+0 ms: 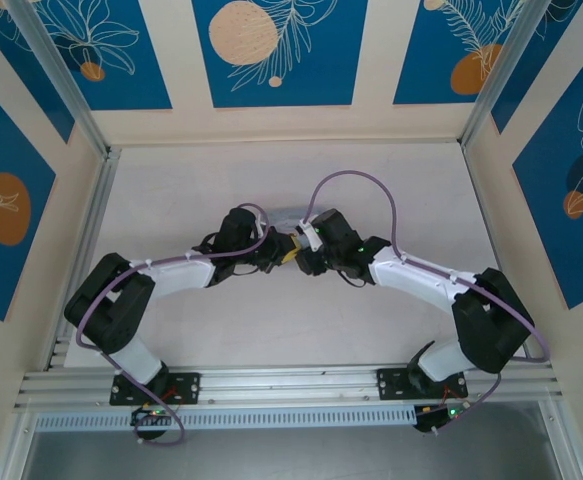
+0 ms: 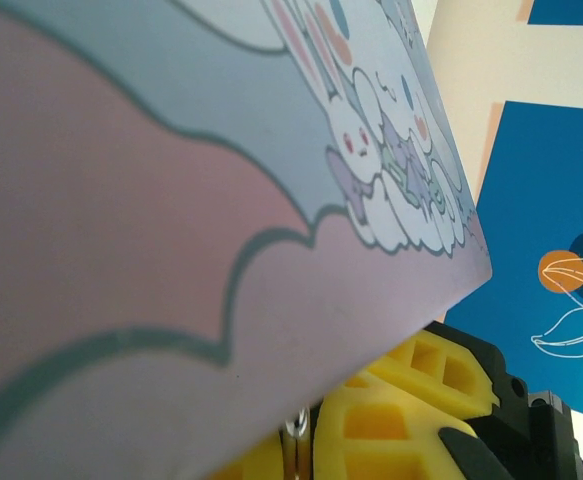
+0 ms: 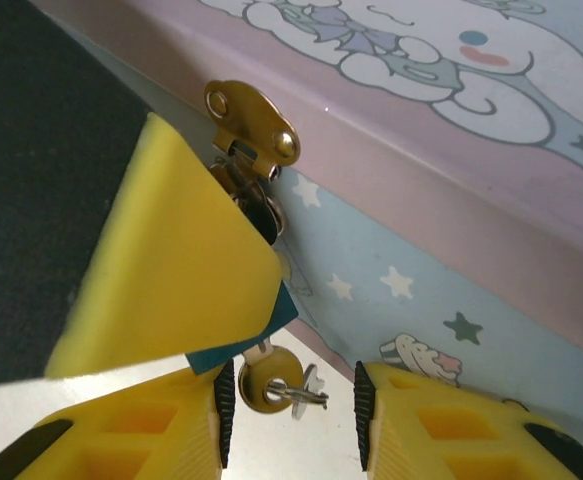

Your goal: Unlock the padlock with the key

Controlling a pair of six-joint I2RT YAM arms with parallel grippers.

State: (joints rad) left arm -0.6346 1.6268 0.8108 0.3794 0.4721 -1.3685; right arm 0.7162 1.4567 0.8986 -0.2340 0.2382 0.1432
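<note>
The padlock (image 3: pixel 274 318) hangs from the gold clasp (image 3: pixel 254 122) on the side of the box (image 3: pixel 421 230). In the right wrist view its long side runs up and down. The key (image 3: pixel 269 380) sticks out of its bottom end, round head down. The left fingers (image 3: pixel 171 270) are closed on the padlock and hide most of it. The right fingers (image 3: pixel 441 430) stand apart, with the key's head in the gap between them.
</note>
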